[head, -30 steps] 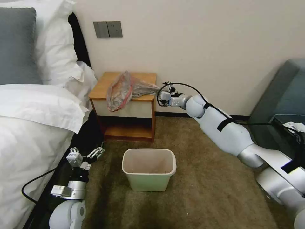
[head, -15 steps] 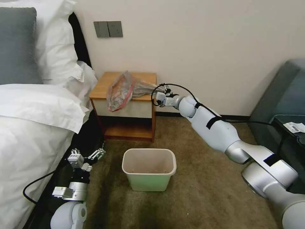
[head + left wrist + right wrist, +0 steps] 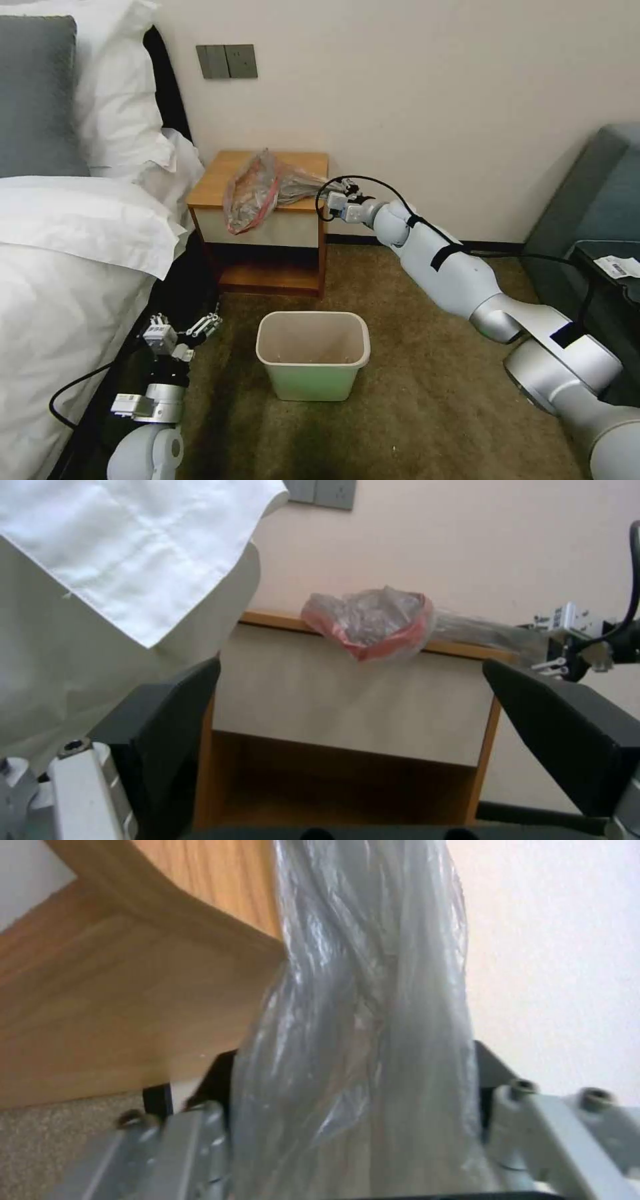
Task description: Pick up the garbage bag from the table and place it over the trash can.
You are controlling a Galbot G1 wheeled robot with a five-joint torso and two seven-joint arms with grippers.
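The garbage bag (image 3: 257,190) lies crumpled on the table (image 3: 220,180), its red-banded mouth hanging over the white drawer front and its twisted tail reaching past the right edge. My right gripper (image 3: 331,200) is at that right edge, closing, one finger on each side of the tail (image 3: 360,1040). The wooden corner of the table (image 3: 133,1005) is just beyond the fingers. The trash can (image 3: 313,383) stands upright on the carpet in front of the table. My left gripper (image 3: 181,328) stays low beside the bed, open, facing the bag (image 3: 373,625) and drawer front (image 3: 347,705).
The bed with white linen (image 3: 67,267) fills the left side, close to the left arm. A dark grey sofa (image 3: 593,200) stands at the right. Brown carpet (image 3: 413,400) lies open around the trash can. A wall switch plate (image 3: 227,61) is above the table.
My right arm has stretched left toward the table, bringing its gripper from beside the bag's tail to around it. The left arm has barely shifted.
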